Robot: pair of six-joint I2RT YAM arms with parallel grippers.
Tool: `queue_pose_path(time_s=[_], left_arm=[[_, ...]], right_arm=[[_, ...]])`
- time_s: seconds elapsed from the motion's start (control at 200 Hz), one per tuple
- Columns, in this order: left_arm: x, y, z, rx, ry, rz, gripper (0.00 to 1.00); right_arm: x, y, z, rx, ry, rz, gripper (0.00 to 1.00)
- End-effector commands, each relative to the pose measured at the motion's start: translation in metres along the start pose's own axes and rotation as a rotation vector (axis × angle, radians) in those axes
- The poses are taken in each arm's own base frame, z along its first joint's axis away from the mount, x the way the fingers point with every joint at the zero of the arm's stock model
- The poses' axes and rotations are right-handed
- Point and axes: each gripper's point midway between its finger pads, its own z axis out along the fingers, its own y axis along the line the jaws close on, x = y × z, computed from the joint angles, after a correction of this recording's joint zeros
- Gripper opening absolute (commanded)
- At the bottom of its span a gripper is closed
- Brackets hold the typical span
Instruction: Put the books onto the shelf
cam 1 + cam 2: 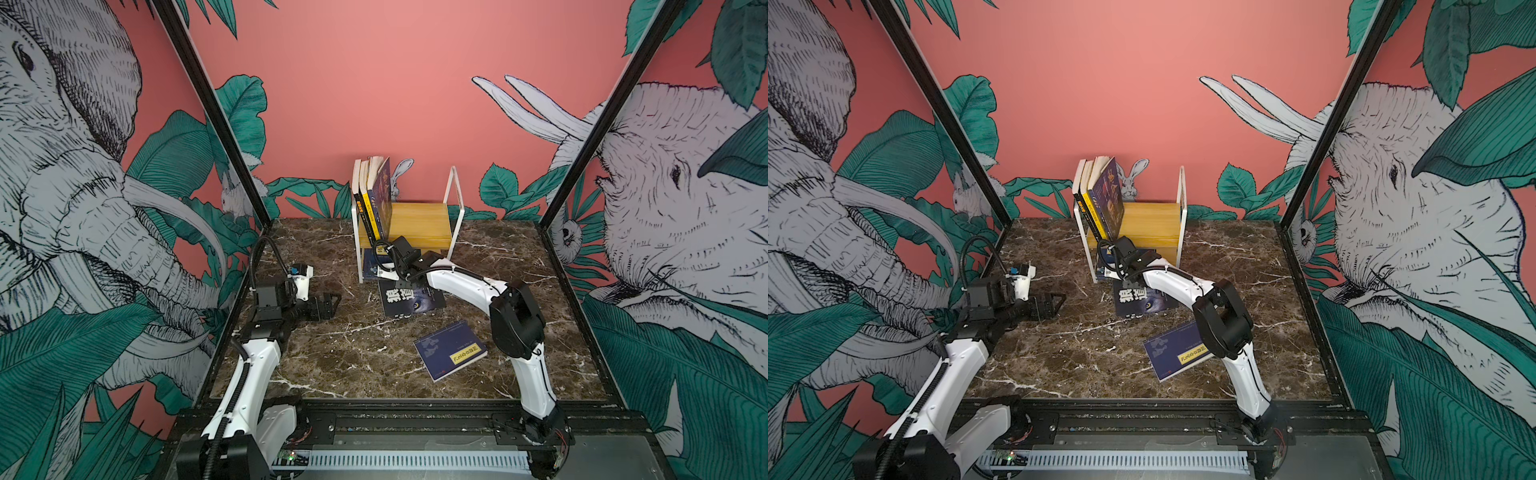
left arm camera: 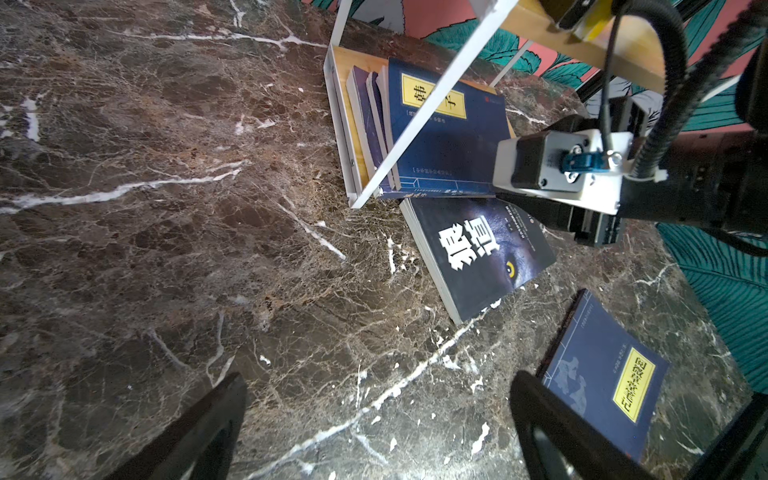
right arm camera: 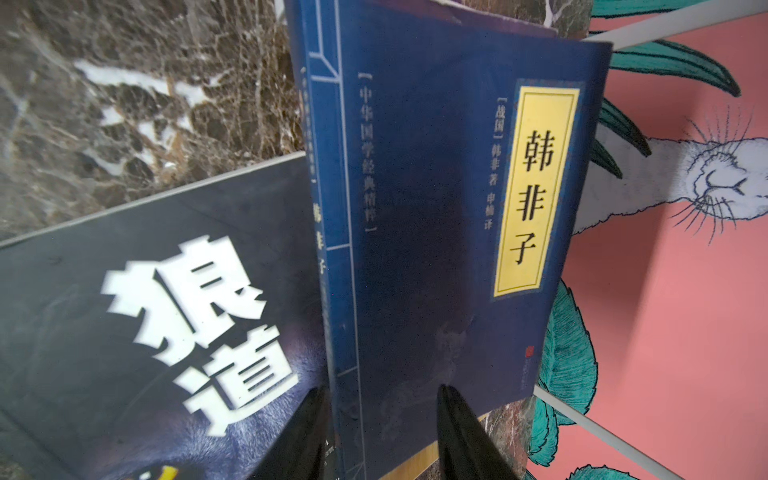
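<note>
Marble table (image 1: 332,353): dark brown with white veins.
Shelf (image 1: 419,224): far middle; standing books (image 1: 376,195) lean at the left end of its upper board.
Lower board (image 2: 348,108): labelled navy book (image 3: 415,208) lies flat on a stack of books (image 2: 372,124).
Right pincer (image 3: 380,399): jaws partly apart over that book's near end, clamping nothing.
Black book (image 1: 409,300): flat, just near of the shelf.
Loose navy book (image 1: 451,354): flat, nearer, to the right.
Left pincer (image 1: 328,305): wide open, at the left.

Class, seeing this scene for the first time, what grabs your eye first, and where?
The elephant mural on the pink walls dominates. At the back of the marble table stands the shelf, books leaning at one end of its top board. The right gripper reaches to a navy book on the lower board, a black book lying in front.
</note>
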Motion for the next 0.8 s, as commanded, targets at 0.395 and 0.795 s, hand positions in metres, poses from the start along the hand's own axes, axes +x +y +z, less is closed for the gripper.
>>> queue_pose_path(time_s=[0.395, 0.795], left_arm=[[0.002, -0.004, -0.002, 0.021, -0.008, 0.004, 0.99], [0.001, -0.003, -0.003, 0.015, -0.013, 0.007, 0.99]], right_arm=[[-0.003, -0.001, -0.017, 0.083, -0.095, -0.023, 0.41], [0.006, 0.001, -0.008, 0.053, -0.082, -0.005, 0.41]])
